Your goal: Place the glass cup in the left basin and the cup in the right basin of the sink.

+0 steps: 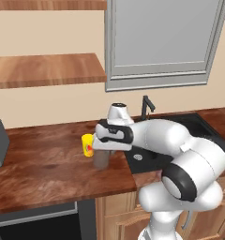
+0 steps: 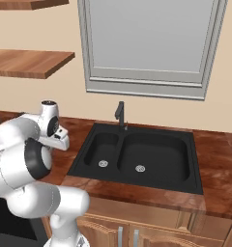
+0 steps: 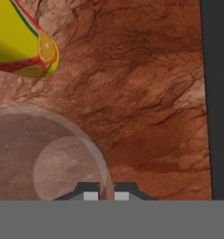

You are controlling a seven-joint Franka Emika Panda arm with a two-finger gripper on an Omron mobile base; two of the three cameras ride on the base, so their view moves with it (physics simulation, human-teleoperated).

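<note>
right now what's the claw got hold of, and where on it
The claw is shut on the glass cup, pinching its rim wall at one side, one finger inside and one outside. The yellow cup stands untouched beside it.
</note>
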